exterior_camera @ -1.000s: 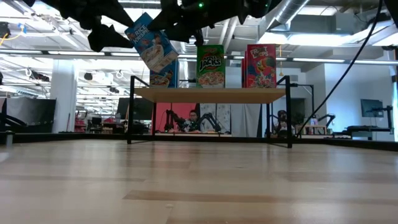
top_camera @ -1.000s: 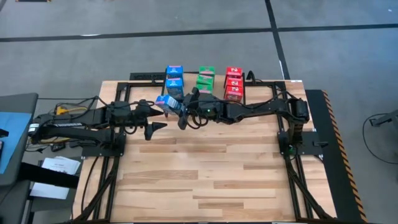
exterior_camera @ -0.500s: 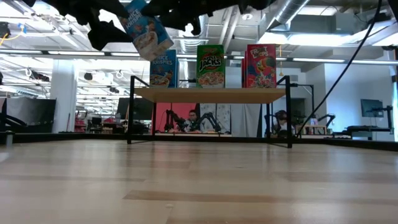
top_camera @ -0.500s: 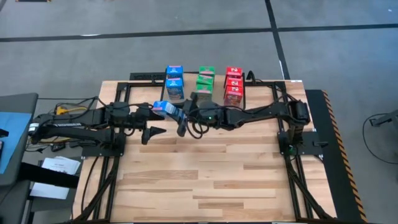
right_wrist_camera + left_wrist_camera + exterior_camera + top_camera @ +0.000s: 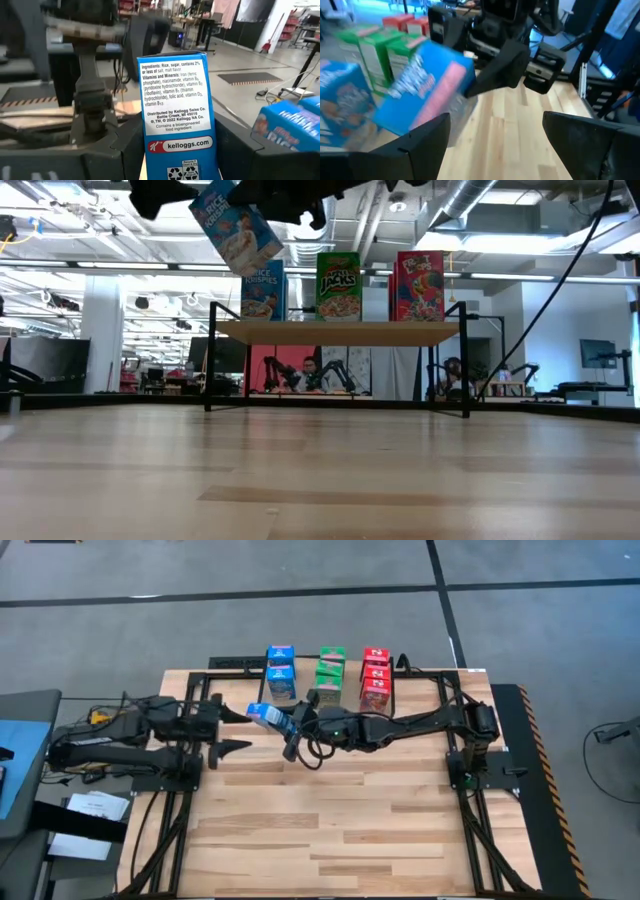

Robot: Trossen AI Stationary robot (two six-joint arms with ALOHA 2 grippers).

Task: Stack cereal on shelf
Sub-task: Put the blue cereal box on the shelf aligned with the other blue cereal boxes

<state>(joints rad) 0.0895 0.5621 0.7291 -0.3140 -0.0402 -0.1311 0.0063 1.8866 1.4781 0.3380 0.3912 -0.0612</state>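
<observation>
Retreated leftward, left tool [image 5: 232, 730] gapes wide; right tool [image 5: 288, 732] pinches a seemingly glossy rectangular cardboard blue box [image 5: 266, 715].

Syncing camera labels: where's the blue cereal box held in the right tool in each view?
High view: blue box left of centre, before the shelf.
Low view: blue box top left, tilted, above the shelf.
Left wrist view: blurred blue box, centre-left.
Right wrist view: side panel, centre.
Shared landmark: blue boxes on the shelf.
</observation>
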